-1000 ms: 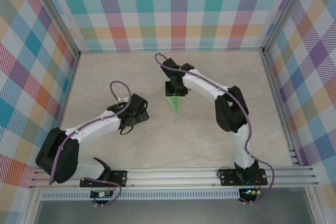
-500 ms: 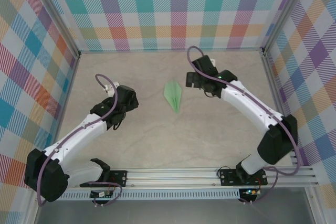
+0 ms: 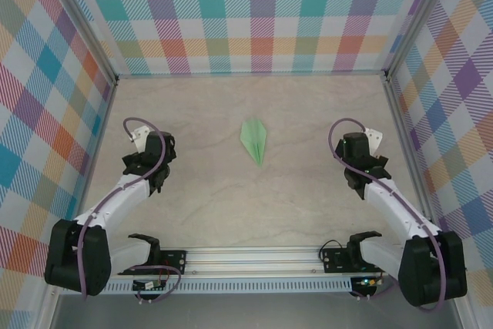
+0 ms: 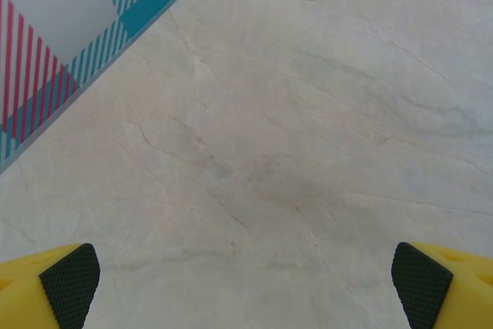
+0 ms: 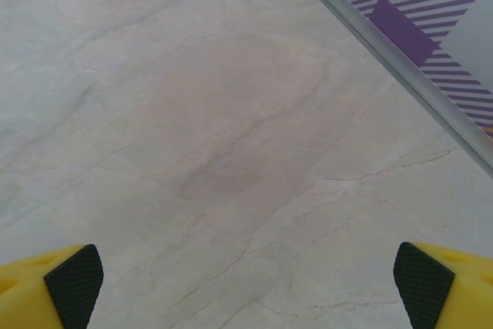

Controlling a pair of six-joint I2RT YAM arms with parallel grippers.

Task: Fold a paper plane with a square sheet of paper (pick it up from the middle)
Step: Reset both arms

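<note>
The pale mint-green paper plane (image 3: 254, 140) lies flat on the marble table top, mid-table, its sharp tip toward the near side. No flat square sheet is in view; the paper is folded into this dart. My left gripper (image 3: 146, 152) sits far to the plane's left, near the left wall. In the left wrist view its jaws (image 4: 246, 287) stand wide open over bare table. My right gripper (image 3: 362, 152) is far to the plane's right, and its jaws (image 5: 246, 287) are wide open too, with nothing between them.
Plaid walls enclose the table on three sides; the left wall (image 4: 69, 28) is close to the left gripper and the right wall's metal rail (image 5: 400, 67) close to the right one. An aluminium rail (image 3: 254, 256) runs along the near edge.
The right gripper opened fully and pulled back to the right side. The left arm withdrew toward the left wall. The plane stayed lying in the middle.
</note>
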